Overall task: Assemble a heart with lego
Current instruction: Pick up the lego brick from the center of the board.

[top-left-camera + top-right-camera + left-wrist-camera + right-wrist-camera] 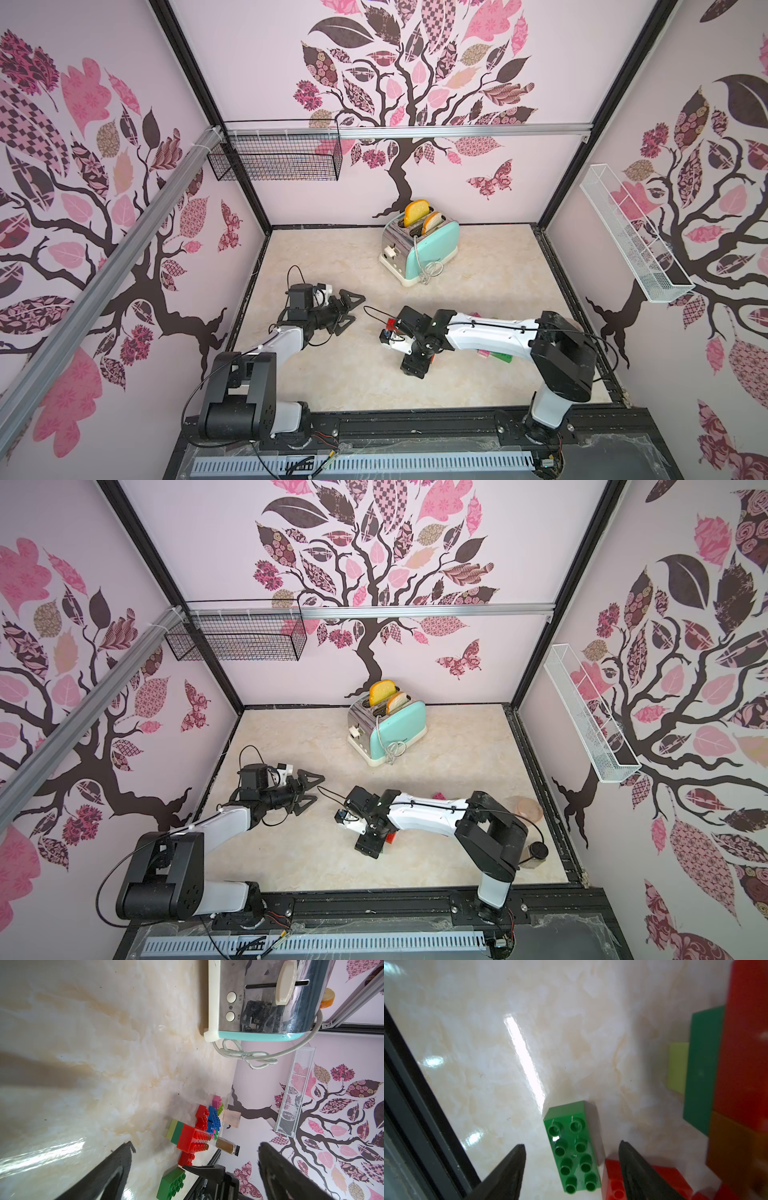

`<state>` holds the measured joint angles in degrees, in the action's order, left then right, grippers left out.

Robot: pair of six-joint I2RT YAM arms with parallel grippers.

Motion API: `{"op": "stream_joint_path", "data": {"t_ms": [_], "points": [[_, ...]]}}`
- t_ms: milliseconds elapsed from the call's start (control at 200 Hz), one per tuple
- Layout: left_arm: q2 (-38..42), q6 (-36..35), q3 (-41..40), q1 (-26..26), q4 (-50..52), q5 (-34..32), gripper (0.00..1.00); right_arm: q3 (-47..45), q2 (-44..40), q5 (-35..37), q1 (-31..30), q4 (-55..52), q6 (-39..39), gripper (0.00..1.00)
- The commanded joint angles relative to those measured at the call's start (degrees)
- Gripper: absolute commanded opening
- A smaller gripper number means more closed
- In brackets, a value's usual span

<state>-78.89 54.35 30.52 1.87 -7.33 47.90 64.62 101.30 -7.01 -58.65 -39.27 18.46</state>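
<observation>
Right gripper (pixel 571 1145) jaws apart, empty; green brick (pixel 574 1153) lies lengthwise between them; left gripper (pixel 352 309) farther off

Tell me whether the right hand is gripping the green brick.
No, the green brick lies on the table inside the open right hand, with a gap on either side.

I saw the toaster (pixel 422 249) standing at the back of the table (pixel 498 291), two bread slices (pixel 417 212) in its slots. The lego bricks (pixel 193 1138) lay front right, with a cup (pixel 528 808) and a jar (pixel 536 852) further right, beside the wall.
</observation>
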Motion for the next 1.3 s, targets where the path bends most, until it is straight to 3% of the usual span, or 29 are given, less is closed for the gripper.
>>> {"op": "stream_joint_path", "data": {"t_ms": [0, 105, 310, 585, 955, 1290], "points": [[0.98, -1.17, -0.51, -0.19, 0.3, 0.47, 0.97, 0.86, 1.08, 1.33, -0.01, 1.12, 0.7, 0.73], [0.86, -1.22, -0.34, -0.13, 0.26, 0.61, 0.97, 0.68, 1.41, 1.62, 0.24, 1.82, 0.61, 0.71], [0.55, -1.17, -0.11, -0.12, 0.08, 0.54, 0.97, 0.48, 1.37, 0.9, 0.36, 0.92, 0.71, 0.46], [0.24, -1.17, -0.11, -0.15, -0.19, 0.57, 0.97, 1.86, 0.78, -0.43, 0.38, -0.74, 1.06, 0.3], [-1.3, -0.48, -0.03, 0.98, -3.21, -0.3, 0.97, 17.58, -0.66, -3.48, 2.62, -14.99, 3.17, 0.27], [-4.08, 1.66, 0.94, 6.13, -7.67, -1.5, 0.97, 24.58, 1.36, -6.48, 9.62, -13.43, 7.6, 0.24]]}}
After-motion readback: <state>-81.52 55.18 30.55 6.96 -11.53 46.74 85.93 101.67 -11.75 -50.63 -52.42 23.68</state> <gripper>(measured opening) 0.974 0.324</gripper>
